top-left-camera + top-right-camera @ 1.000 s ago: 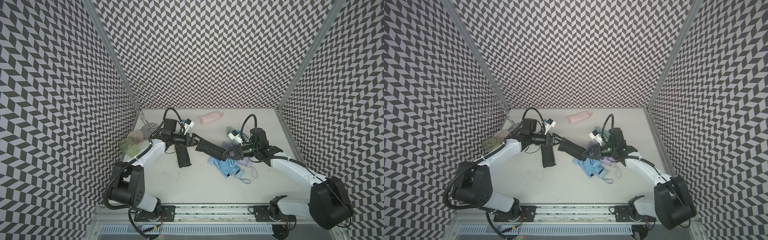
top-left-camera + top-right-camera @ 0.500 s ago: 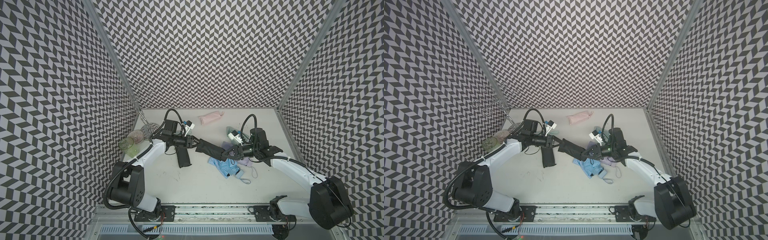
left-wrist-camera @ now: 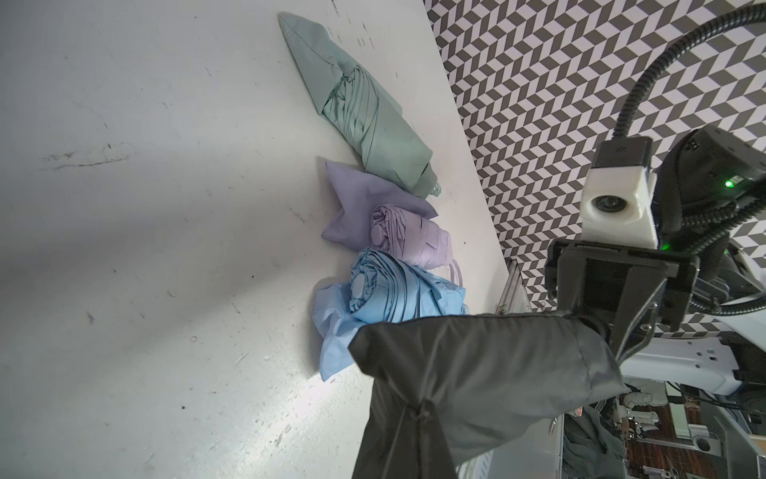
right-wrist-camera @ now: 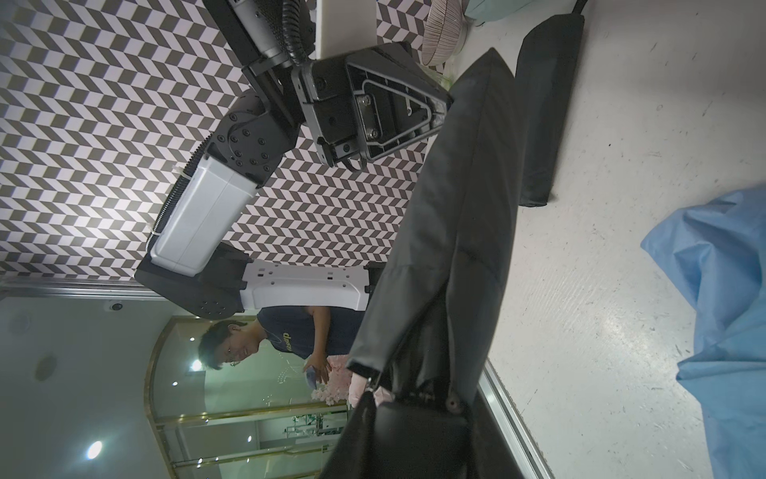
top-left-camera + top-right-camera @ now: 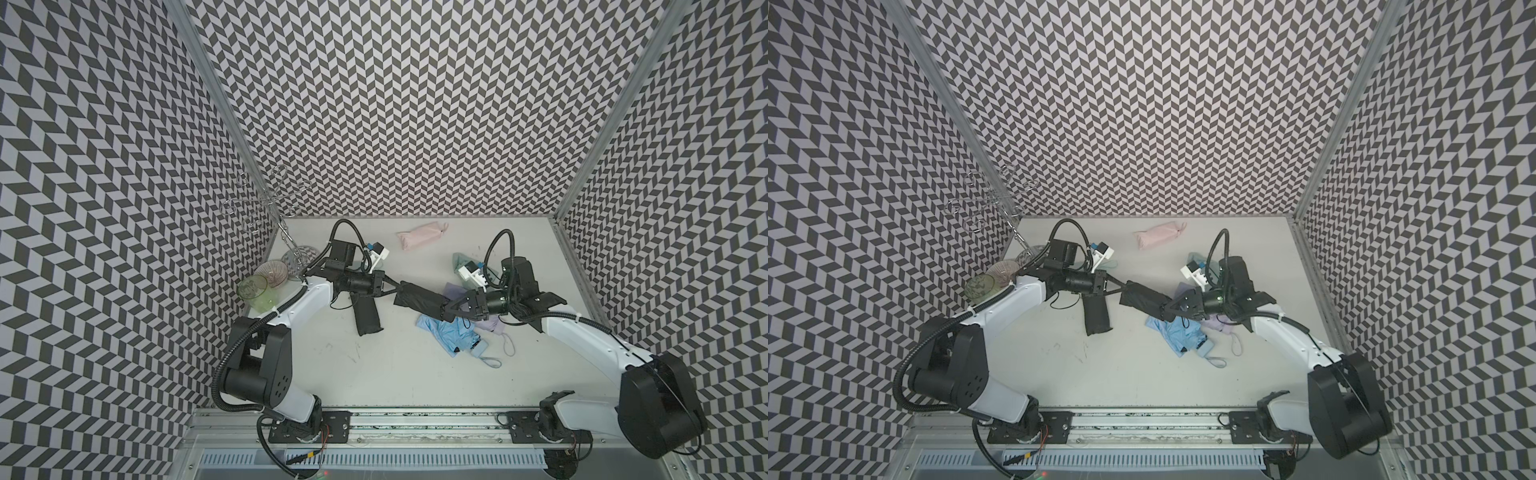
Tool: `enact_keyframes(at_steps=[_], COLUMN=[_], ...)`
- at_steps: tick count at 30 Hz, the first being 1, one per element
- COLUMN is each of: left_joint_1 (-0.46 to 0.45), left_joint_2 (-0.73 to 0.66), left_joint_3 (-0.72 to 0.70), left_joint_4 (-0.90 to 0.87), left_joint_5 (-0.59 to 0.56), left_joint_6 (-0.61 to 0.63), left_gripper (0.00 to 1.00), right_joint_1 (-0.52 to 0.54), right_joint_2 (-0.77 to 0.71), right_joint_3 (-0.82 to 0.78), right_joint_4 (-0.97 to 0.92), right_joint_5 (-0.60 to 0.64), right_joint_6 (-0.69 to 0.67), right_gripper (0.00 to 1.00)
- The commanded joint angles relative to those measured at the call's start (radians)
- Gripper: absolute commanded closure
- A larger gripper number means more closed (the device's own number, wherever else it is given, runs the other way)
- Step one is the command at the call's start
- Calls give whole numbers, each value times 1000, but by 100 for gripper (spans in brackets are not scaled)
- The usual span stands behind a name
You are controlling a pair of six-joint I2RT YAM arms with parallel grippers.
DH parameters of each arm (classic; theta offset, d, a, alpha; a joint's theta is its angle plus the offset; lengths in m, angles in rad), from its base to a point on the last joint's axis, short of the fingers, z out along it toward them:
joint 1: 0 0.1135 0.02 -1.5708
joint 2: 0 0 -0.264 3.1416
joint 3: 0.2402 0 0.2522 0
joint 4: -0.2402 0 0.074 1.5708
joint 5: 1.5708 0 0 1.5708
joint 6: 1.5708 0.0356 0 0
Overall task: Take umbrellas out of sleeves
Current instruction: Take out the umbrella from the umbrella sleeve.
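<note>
Currently, the black fabric-sleeved compact umbrella (image 5: 419,298) hangs between 2 grippers; left gripper (image 5: 392,286) clenched on the sleeve tip (image 5: 405,289); right gripper (image 5: 453,309) clenched on the handle end (image 5: 444,306), apparently for opposed pulling.

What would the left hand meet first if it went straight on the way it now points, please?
The held black umbrella, whose sleeve tip the left hand pinches; beyond it, probably the right hand.

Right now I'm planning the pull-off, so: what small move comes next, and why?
Probably draw the left gripper back, away from the right gripper: it is shut on the black sleeve's closed tip, while the right one holds the black umbrella at the mouth.
</note>
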Motion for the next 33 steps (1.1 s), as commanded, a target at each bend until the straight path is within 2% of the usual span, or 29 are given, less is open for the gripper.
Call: enact_keyframes(at_steps=[1, 10, 15, 23, 33], left_joint_1=[29, 60, 64, -32, -52], left_joint_2=[12, -1, 0, -12, -20], left_joint_3=[19, 34, 43, 38, -13], left_joint_4=[-33, -45, -25, 60, 144], left_joint_5=[-56, -78, -25, 70, 119], left_joint_6=[7, 12, 3, -51, -111], left_gripper=[100, 100, 100, 100, 100], right_joint_1=[-4, -11, -12, -7, -7], right_joint_2=[-41, -35, -33, -13, 15], right_joint_3=[7, 19, 28, 25, -25], right_joint_4=[115, 95, 94, 152, 208], right_joint_5=[-73, -80, -75, -56, 6], right_joint_6=[-44, -60, -56, -15, 13], right_gripper=[100, 100, 100, 100, 87])
